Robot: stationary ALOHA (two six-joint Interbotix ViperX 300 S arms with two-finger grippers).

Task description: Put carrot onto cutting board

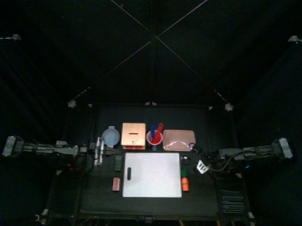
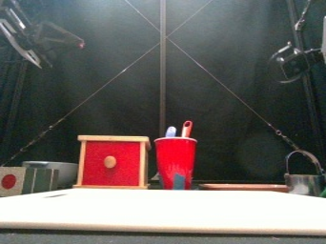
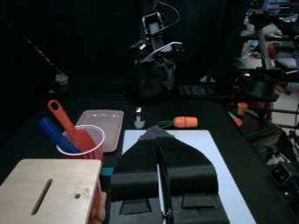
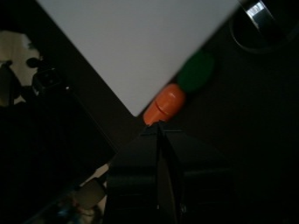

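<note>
The carrot lay just beside the cutting board, probably light, stiff and slippery. The right claw hovered near it, clenched and empty; gripping its orange middle looked safest. The left claw was clenched too.

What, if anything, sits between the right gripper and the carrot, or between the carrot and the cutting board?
Nothing visible. The carrot lies on bare table right beside the cutting board's edge, and the right gripper hangs just short of it with only empty tabletop between.
</note>
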